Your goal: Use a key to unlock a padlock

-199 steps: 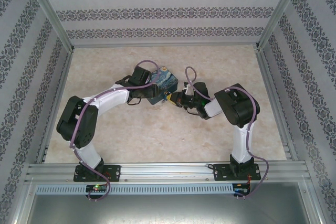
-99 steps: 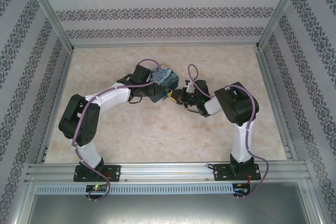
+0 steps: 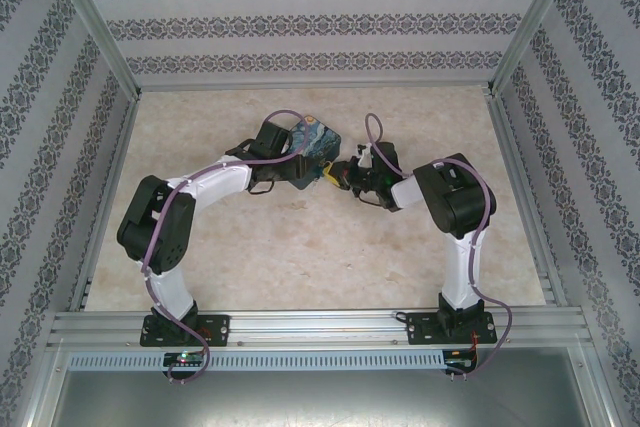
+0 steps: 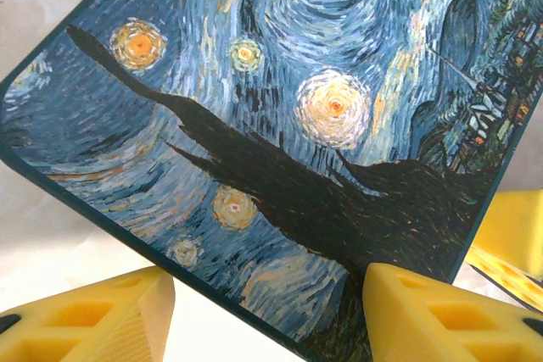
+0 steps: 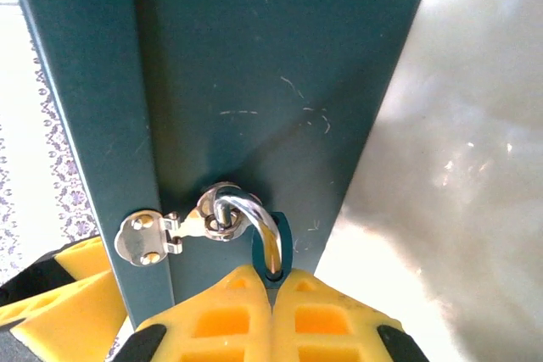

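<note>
Right wrist view puts the right hand (image 5: 273,282) at the bottom of the picture, its two yellow fingers pressed together with no gap, pinching the padlock (image 5: 282,239). Only a sliver of the padlock's teal body shows above the fingertips. Its silver shackle (image 5: 254,209) curves up through the ring of a small metal hasp (image 5: 146,236). The hasp is fixed to the dark teal side of the box (image 5: 254,82), so the padlock hangs against that side.

Left wrist view shows the left hand (image 4: 270,277) with its fingers (image 4: 93,315) spread wide under the box's Starry Night face. The right finger overlaps the box's lower corner, and pale table shows between the left finger and the box edge. I cannot tell whether this hand truly grips the box.

Compared with a second ago, the top view shows both hands and the box shifted toward the far edge of the table (image 3: 300,247). The box is also turned a little counter-clockwise. The right hand has followed it, staying at the box's right side.

Around the middle of the table the box rests between the two hands. The table is pale and marbled. Walls (image 3: 320,22) papered in grey patterned bands stand on three sides, and an aluminium rail (image 3: 320,325) runs along the near edge.
</note>
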You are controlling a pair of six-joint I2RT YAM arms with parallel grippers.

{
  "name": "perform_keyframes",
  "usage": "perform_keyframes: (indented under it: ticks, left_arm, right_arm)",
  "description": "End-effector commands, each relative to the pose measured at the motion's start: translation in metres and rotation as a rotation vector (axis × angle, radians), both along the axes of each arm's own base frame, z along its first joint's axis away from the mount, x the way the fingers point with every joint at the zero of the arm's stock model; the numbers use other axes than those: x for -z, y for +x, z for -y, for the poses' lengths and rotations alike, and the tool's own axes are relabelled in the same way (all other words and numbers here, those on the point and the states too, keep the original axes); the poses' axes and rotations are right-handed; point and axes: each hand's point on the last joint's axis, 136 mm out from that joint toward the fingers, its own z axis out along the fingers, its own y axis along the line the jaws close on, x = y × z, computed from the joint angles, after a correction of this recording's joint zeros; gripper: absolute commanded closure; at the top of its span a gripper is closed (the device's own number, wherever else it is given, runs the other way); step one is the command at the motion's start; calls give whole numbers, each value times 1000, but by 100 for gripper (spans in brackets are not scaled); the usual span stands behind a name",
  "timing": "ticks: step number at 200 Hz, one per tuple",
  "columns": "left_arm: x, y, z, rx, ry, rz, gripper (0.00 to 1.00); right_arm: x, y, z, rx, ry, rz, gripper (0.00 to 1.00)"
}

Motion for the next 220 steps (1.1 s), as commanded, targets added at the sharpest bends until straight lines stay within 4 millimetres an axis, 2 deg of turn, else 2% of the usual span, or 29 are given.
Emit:
perform_keyframes:
  ticks: [1,64,109,135,162,220]
  left_arm:
    - [87,-74,-40,48,211,-353,40]
    - [91,-74,-40,51,214,-366,42]
    - [91,-73,-39,55,210,-369,42]
    - [86,-72,-35,56,188,-359,38]
    - [68,-68,-26,64,132,-319,33]
    - [9,-62,-4,86,-50,-224,23]
  right_arm:
    - [-30,34,16,64,-18,124,100]
    - [-24,35,24,23,-156,120,100]
    - [-37,43,27,39,-121,136,100]
    - [-36,34,41,60,-124,115,100]
    - [-29,13,65,91,-143,86,100]
    - [8,-35,114,170,-187,-47,100]
